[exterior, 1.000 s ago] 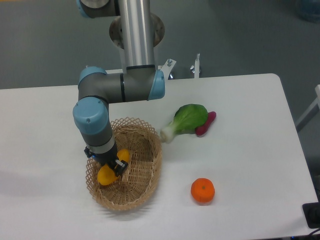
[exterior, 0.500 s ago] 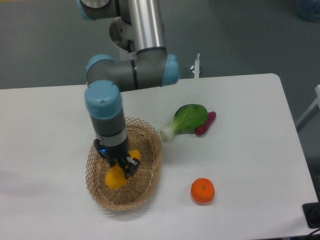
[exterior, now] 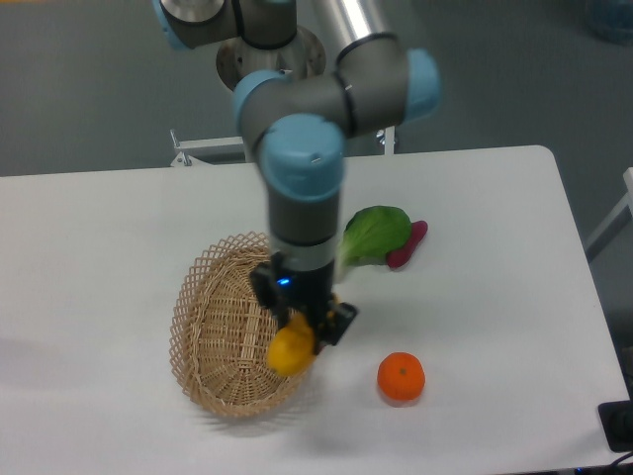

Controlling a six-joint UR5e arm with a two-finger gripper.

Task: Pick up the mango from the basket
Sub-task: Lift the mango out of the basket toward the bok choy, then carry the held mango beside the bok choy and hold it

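Gripping the mango (exterior: 290, 350), fingers (exterior: 334, 325) above the basket (exterior: 213, 336) rim

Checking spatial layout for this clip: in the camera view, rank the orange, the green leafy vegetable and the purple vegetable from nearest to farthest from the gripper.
From the gripper, shut on the mango:
1. Orange, on the table to its right in the picture.
2. Green leafy vegetable, beyond it, partly behind the arm.
3. Purple vegetable, tucked behind the greens, farthest right.

**Surfaces and Finishes**

The oval tan woven wicker basket (exterior: 213, 336) is showing rough open lattice. The smooth yellow-orange mango (exterior: 290, 351) is looking waxy. The white desk (exterior: 495, 297) is appearing matt; the arm's silver tube (exterior: 351, 20) is gleaming like metal.
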